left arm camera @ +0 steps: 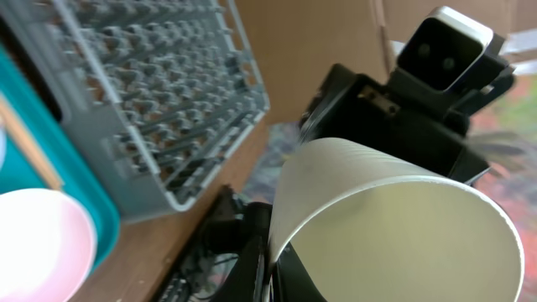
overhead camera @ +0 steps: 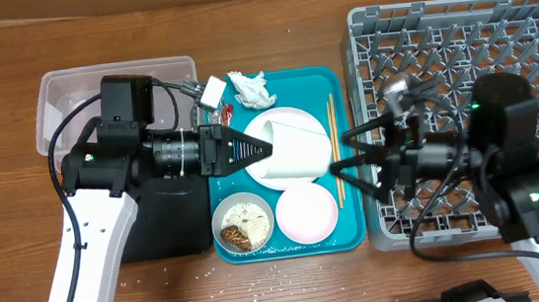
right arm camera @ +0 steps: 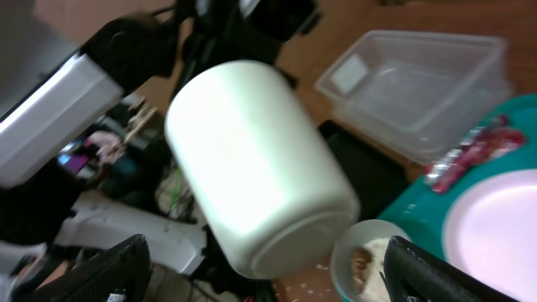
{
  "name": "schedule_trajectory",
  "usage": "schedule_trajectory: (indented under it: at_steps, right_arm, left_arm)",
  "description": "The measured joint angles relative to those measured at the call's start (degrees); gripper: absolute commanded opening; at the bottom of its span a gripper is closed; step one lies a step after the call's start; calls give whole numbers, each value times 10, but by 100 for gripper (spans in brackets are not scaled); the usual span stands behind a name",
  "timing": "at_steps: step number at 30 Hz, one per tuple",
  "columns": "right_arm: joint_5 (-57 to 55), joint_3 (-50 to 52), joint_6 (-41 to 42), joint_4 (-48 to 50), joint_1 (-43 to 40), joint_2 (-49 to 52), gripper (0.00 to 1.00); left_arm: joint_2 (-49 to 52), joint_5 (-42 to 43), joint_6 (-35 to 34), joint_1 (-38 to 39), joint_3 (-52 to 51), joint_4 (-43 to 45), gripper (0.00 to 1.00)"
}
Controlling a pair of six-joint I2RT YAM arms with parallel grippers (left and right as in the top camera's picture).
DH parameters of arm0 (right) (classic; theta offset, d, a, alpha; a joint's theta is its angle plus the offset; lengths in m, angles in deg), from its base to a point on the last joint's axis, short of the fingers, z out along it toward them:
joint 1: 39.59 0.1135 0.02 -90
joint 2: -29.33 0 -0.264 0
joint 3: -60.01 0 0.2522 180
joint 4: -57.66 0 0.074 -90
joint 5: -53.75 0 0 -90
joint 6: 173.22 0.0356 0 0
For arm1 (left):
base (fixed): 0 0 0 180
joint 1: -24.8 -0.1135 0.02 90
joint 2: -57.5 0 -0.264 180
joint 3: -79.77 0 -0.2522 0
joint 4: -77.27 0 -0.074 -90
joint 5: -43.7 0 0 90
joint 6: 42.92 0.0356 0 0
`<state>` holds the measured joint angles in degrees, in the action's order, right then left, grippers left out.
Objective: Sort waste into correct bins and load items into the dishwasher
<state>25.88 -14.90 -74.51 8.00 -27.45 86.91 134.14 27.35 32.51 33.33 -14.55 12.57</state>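
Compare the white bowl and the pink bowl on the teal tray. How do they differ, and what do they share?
The white bowl holds brown and white food scraps; the pink bowl is empty. They differ in colour, white against pink. The pink bowl looks slightly wider. Both are round, upright and sit side by side on the teal tray.

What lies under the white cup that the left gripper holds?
In the overhead view the cup hangs over the plate on the teal tray and covers much of it. Whatever lies on that covered part is hidden.
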Motion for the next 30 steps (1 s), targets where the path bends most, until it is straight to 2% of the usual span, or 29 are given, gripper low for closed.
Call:
schedule_trajectory:
  at_steps: [3, 4, 5, 11, 14, 15, 16, 17, 18, 22, 30]
  right_arm:
    - [10, 0, 3, 33, 43, 8, 86]
    - [9, 0, 6, 46, 55, 12, 82]
    - [9, 0, 12, 65, 67, 17, 73]
    - [2, 0, 33, 114, 97, 36, 75]
    - [-3, 0, 37, 116, 98, 36, 61]
    - [-3, 0, 38, 117, 98, 36, 59]
    - [-5, 0, 40, 117, 98, 36, 59]
    - [-5, 0, 38, 118, 99, 36, 59]
    - [-7, 0, 39, 118, 101, 36, 59]
    - [-64, 0, 38, 72, 104, 29, 59]
    - [-306, -3, 53, -123, 69, -45, 59]
  left_arm:
    - [0, 26, 2, 0, 0, 2, 4]
    - [0, 38, 2, 0, 0, 3, 4]
    - [0, 47, 2, 0, 0, 3, 4]
    - [0, 74, 7, 0, 0, 4, 4]
    - [0, 75, 9, 0, 0, 4, 7]
    - [0, 75, 9, 0, 0, 4, 18]
    - [0, 76, 11, 0, 0, 4, 51]
    - [0, 75, 13, 0, 0, 5, 73]
    - [0, 73, 14, 0, 0, 7, 100]
    - [0, 48, 13, 0, 0, 3, 100]
    - [3, -140, 13, -3, 0, -59, 100]
